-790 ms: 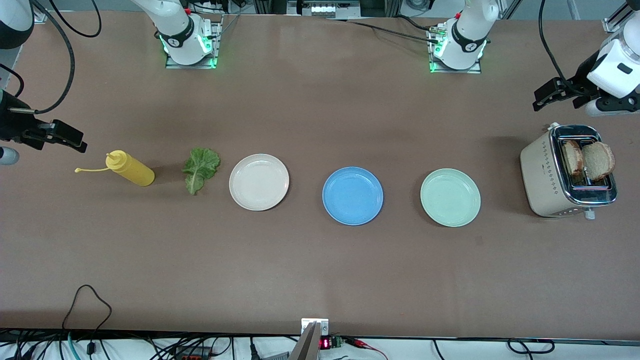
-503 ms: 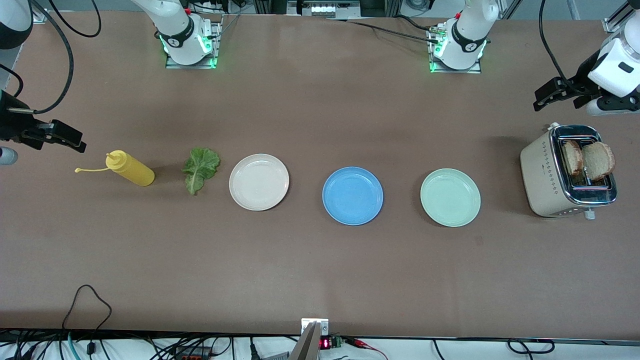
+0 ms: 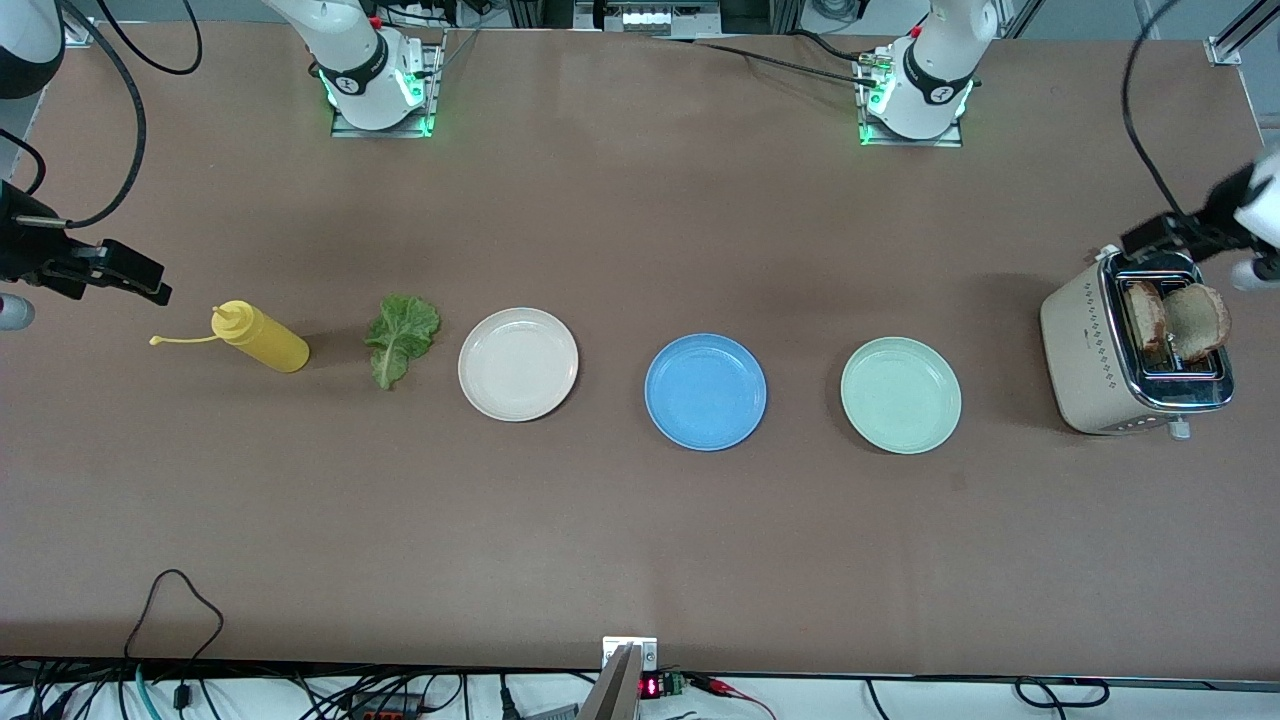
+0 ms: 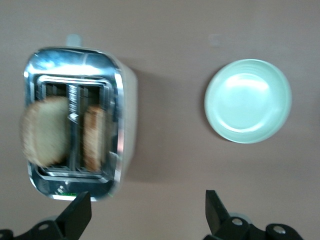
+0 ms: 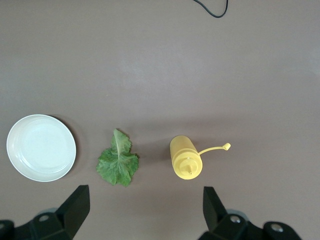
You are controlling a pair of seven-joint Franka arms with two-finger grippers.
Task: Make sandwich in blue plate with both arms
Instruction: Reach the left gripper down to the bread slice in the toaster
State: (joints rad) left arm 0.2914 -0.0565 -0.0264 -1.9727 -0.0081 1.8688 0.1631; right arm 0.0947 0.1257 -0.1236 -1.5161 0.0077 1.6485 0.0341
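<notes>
Across the middle of your front view the brown table (image 3: pixel 640 540) carries a row of things. At the far right of the frame stands the beige toaster (image 3: pixel 1090 350), with two toast slices (image 3: pixel 1195 318) upright in its slots. The three plates come next: the blue plate (image 3: pixel 705 391) sits at the frame's centre and is bare, with the mint-green plate (image 3: pixel 900 395) toward the toaster and the cream-white plate (image 3: pixel 518 363) toward the frame's left. Past that you see the yellow squeeze bottle (image 3: pixel 262 338) standing upright, then the lettuce leaf (image 3: pixel 401 338) between it and the cream-white plate.

Your left gripper (image 4: pixel 147 212) hangs over the toaster at the right edge, fingers spread apart and empty. Your right gripper (image 5: pixel 145 210) hangs at the left edge, fingers likewise apart, holding nothing.
</notes>
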